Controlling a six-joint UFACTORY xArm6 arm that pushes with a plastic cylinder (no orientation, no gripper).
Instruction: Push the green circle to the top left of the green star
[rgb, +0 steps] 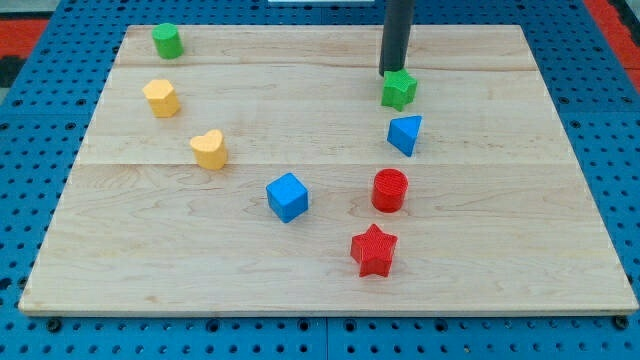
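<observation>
Here the green circle (167, 41) sits at the board's top-left corner, well apart from the green star (399, 89) at the view's upper right. The rod's tip (390, 72) holds nothing and touches the star's upper-left edge. Below the star come a blue triangle (405, 134), a red circle (390, 190) and a red star (374, 250).

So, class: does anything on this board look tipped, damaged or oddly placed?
Nothing stands out. All eight blocks sit flat and intact on the wooden board. My tip rests against the green star, far from the green circle at the view's top left.
</observation>
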